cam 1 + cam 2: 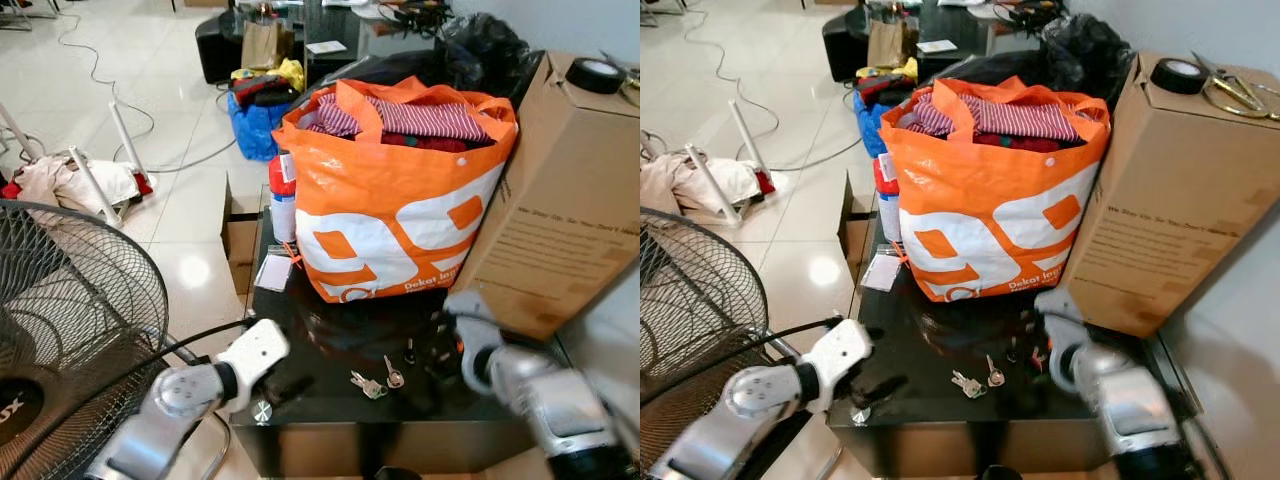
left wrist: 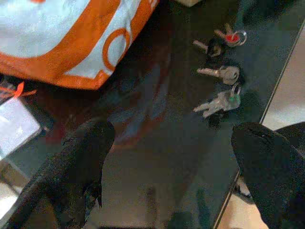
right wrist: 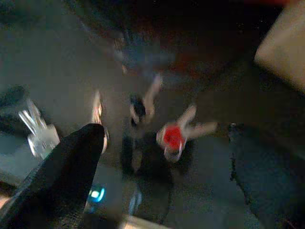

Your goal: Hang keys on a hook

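- Fingers of the left gripper stand wide apart above the near left part of the black counter, holding nothing; the silver left arm reaches in from the near left.
- Right gripper hangs over the near right part of the counter, its fingers spread wide on either side of the red-tagged key, with no sure contact visible in the blurred wrist view.
- Keys lie loose on the counter between the two grippers: a silver pair with a green tag nearest, a single silver key just beyond, then a dark-headed key and a red-tagged key towards the right.
- Pedestal fan with a wire grille stands at the near left, beside the counter.
- Orange and white shopping bag, stuffed with striped clothes, sits further back on the counter.
- Cardboard box leans just right of the bag, with a roll of black tape on top.
- White floor tiles with cables and more bags lie beyond.
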Tool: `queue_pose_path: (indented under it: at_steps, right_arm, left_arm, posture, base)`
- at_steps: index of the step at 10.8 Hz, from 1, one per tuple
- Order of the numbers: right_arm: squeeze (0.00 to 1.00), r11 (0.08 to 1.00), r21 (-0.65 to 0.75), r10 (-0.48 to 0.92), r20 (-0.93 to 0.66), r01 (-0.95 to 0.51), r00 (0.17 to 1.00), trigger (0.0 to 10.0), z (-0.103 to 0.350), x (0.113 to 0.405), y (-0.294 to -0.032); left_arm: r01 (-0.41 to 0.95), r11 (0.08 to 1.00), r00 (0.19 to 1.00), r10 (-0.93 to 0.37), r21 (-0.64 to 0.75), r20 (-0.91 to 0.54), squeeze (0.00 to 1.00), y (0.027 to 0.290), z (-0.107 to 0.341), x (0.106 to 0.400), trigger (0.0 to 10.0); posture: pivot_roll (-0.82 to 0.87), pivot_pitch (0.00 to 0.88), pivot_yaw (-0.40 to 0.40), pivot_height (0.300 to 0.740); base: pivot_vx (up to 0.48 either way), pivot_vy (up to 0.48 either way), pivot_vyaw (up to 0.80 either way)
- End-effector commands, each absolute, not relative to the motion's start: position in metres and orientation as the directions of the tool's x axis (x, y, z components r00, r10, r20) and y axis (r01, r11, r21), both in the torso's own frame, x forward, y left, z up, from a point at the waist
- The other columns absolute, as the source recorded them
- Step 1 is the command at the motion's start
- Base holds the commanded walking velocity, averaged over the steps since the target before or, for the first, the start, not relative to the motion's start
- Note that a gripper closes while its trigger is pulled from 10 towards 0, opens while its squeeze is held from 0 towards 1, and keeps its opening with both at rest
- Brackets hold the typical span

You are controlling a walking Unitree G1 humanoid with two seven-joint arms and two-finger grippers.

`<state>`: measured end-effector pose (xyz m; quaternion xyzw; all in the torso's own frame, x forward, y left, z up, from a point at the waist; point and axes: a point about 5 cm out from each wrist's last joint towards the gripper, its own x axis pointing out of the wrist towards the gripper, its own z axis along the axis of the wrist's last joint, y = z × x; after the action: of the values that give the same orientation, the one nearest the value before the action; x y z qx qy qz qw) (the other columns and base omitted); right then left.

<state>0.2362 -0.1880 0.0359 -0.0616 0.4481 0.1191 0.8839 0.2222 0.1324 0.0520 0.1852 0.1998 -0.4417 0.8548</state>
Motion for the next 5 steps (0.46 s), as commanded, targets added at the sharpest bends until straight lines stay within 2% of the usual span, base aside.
queue_pose_path:
  at_steps: [1, 4, 5]
  right_arm:
    - [0.0, 0.976, -0.016, 0.112, -0.818, -0.218, 0.563, 10.0, 0.034, 0.234, -0.196]
    - [0.0, 0.986, 0.011, 0.104, -0.823, -0.167, 0.558, 10.0, 0.02, 0.232, -0.193]
    - [0.0, 0.99, 0.04, 0.114, -0.796, -0.135, 0.595, 10.0, 0.017, 0.241, -0.185]
  left_arm:
    - [0.841, 0.522, 0.516, -0.69, 0.145, -0.508, 0.05, 0.13, 0.052, 0.222, 10.0]
    - [0.863, 0.496, 0.472, -0.726, 0.094, -0.501, 0.05, 0.122, 0.051, 0.219, 10.0]
    - [0.88, 0.47, 0.437, -0.741, 0.071, -0.51, 0.05, 0.12, 0.049, 0.218, 10.0]
  posture:
    - [-0.21, 0.0, 0.012, 0.74]
    - [-0.25, 0.0, 0.026, 0.74]
    - [-0.25, 0.0, 0.025, 0.74]
  base:
    - [0.0, 0.0, 0.0]
    - [0.0, 0.0, 0.0]
    - [0.0, 0.0, 0.0]
